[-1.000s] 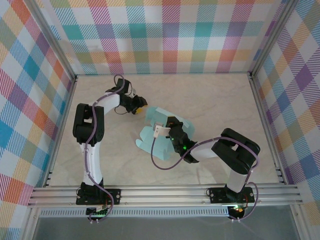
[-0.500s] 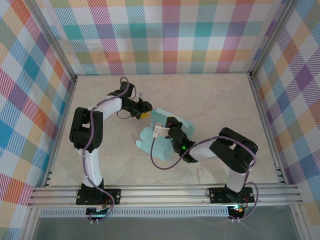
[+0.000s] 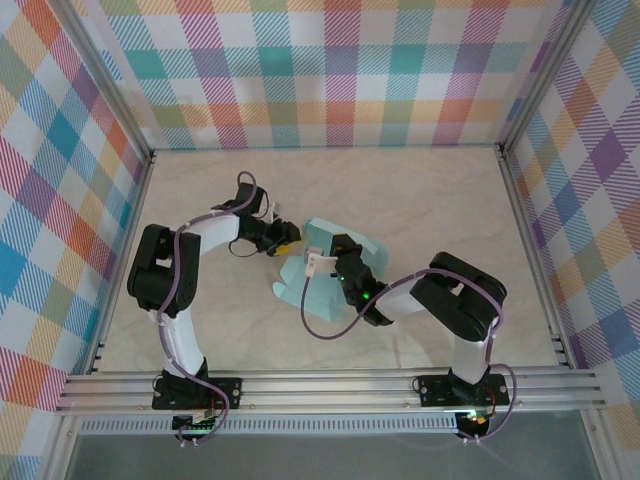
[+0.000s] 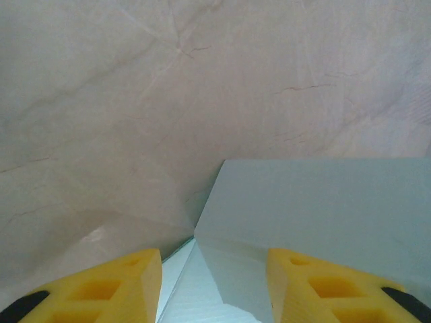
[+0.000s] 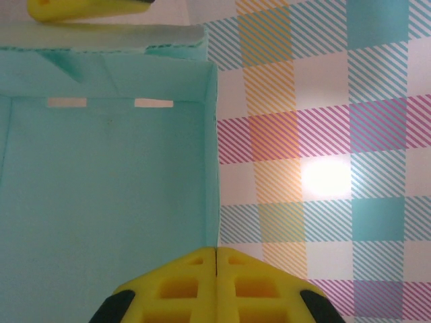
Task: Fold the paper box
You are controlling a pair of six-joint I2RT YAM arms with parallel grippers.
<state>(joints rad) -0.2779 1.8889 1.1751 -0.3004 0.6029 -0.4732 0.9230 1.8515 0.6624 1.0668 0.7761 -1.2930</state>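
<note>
The paper box (image 3: 322, 295) lies mid-desk (image 3: 420, 200), partly folded. The right fingers (image 5: 259, 286) are pressed together on a raised wall. The left fingers (image 4: 108, 289) stand spread astride a flap corner. Recommended: brace the wall upright, close the left fingers gently, then fold along the crease.

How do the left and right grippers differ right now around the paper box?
The left gripper is open, fingers apart, with a raised panel of the paper box showing between them; the right gripper is shut, pinching a box wall's edge. The left's camera faces the box's outside, the right's its inside. Both have yellow fingers.
</note>
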